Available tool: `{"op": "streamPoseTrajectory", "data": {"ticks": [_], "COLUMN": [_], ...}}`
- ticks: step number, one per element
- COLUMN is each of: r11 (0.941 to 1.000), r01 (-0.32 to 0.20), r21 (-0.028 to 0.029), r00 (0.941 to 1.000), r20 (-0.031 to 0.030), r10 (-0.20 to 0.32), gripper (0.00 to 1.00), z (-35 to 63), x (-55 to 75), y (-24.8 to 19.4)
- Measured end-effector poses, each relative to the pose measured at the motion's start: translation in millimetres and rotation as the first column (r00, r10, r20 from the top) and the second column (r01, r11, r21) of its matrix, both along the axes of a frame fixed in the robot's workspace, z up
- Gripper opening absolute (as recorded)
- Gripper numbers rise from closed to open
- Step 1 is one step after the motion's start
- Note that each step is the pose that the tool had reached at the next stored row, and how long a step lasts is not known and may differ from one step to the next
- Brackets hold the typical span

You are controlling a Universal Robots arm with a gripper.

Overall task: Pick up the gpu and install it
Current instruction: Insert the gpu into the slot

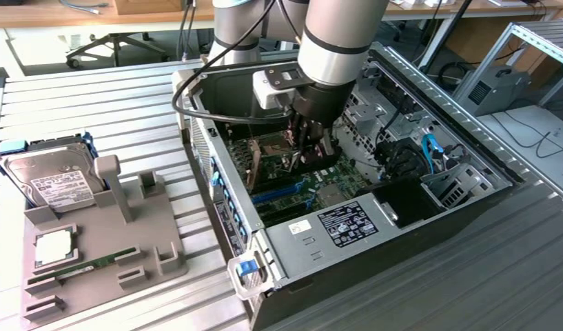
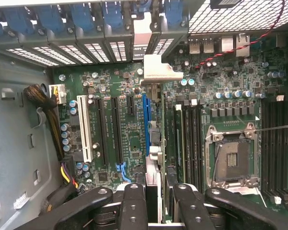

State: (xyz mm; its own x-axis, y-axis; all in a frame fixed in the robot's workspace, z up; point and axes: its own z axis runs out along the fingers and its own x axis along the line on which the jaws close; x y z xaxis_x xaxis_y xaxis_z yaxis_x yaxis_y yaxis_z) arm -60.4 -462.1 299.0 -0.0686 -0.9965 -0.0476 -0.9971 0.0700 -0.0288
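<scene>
The gpu (image 2: 156,72) stands on edge between my fingers. In the wrist view I look down its thin top edge to the silver bracket at its far end, near the case's rear slot openings. My gripper (image 2: 158,208) is shut on the card, one black finger (image 2: 133,206) on each side. The card lines up along the long blue slot (image 2: 146,124) on the green motherboard (image 2: 120,143); whether it touches the slot I cannot tell. In the exterior view my gripper (image 1: 309,148) reaches down inside the open computer case (image 1: 465,138), over the board.
A white slot (image 2: 85,129), black slots and the open CPU socket (image 2: 233,160) flank the card. A cable bundle (image 2: 43,96) runs along the case wall. Outside the case, at the exterior view's left, a grey fixture (image 1: 162,241) holds a hard drive (image 1: 52,179) and a memory stick (image 1: 83,265).
</scene>
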Motion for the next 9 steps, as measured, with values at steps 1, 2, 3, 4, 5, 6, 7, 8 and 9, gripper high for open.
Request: {"op": "streamPoseTrajectory", "data": {"ticks": [1, 2, 3, 4, 5, 6, 7, 8, 9], "r11": [1.0, 1.0, 1.0, 1.0, 1.0, 1.0, 1.0, 1.0, 1.0], "r01": [0.0, 0.0, 0.0, 0.0, 0.0, 0.0, 0.0, 0.0, 0.0], "r21": [-0.0001, 0.0, 0.0, -0.0001, 0.0, 0.0, -0.0001, 0.0, -0.0001], "r00": [1.0, 1.0, 1.0, 1.0, 1.0, 1.0, 1.0, 1.0, 1.0], "r20": [0.0, 0.0, 0.0, 0.0, 0.0, 0.0, 0.0, 0.0, 0.0], "r10": [0.0, 0.0, 0.0, 0.0, 0.0, 0.0, 0.0, 0.0, 0.0], "gripper": [0.27, 0.27, 0.27, 0.27, 0.27, 0.27, 0.27, 0.27, 0.27], "z": [-0.2, -0.5, -0.8, -2.2, -3.1, -4.5, -5.7, -6.5, -7.0], "x": [0.0, 0.0, 0.0, 0.0, 0.0, 0.0, 0.0, 0.0, 0.0], "y": [0.0, 0.0, 0.0, 0.0, 0.0, 0.0, 0.0, 0.0, 0.0]}}
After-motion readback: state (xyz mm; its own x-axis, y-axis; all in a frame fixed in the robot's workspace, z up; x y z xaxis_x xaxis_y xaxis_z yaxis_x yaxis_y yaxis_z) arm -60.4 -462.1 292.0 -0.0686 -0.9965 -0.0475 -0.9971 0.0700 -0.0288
